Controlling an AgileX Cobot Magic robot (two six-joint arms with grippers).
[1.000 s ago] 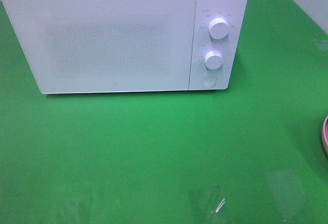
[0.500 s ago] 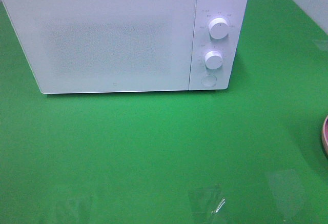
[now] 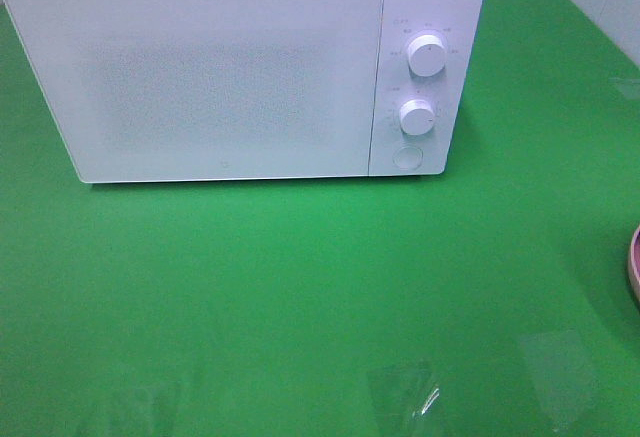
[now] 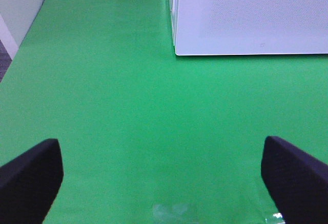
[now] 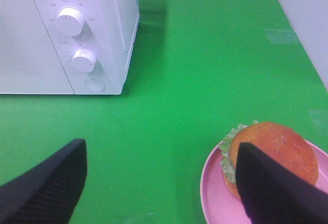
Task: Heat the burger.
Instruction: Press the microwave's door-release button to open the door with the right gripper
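Nothing done yet that you can see: microwave [image 3: 230,77] door shut. The burger [image 5: 281,144] sits on the pink plate [image 5: 212,193] on the counter [image 3: 300,287], right of the microwave. Your left fingers [image 4: 31,175] and right fingers [image 5: 46,185] are spread, holding nothing. To do: open, load, shut, start.

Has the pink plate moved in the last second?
No. The pink plate sits just as far right of the microwave as before.

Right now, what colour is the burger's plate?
Pink plate; best in the right wrist view.
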